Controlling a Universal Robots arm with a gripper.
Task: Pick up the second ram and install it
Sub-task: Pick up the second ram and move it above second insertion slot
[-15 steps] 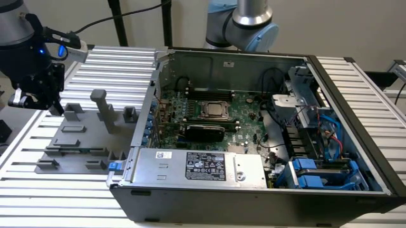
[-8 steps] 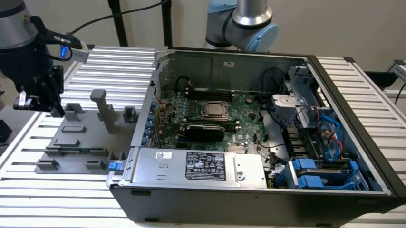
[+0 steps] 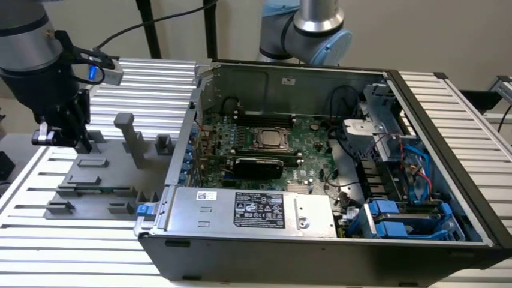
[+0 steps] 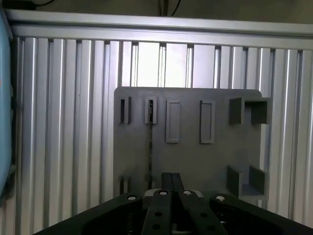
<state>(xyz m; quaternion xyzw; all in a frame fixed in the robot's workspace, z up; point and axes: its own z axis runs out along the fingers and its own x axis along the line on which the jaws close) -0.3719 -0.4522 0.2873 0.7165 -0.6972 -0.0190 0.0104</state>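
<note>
The second ram (image 4: 150,147) stands on edge as a thin dark strip in two small slots of the grey holder plate (image 4: 195,161). In the exterior view it shows as a thin strip (image 3: 100,191) low on that plate (image 3: 96,174). My gripper (image 4: 171,178) hangs above the plate, a little to one side of the stick and clear of it. Its fingers are pressed together with nothing between them. From the exterior view the gripper (image 3: 76,144) sits over the plate's far left part, at the exterior view's left of the open computer case (image 3: 320,180).
The motherboard (image 3: 264,150) lies inside the case, with black slot strips (image 3: 210,144) behind and in front of a CPU socket (image 3: 270,139) in the middle. Grey blocks and a tall post (image 3: 128,135) rise from the holder plate. Ribbed aluminium table (image 3: 80,246) surrounds everything.
</note>
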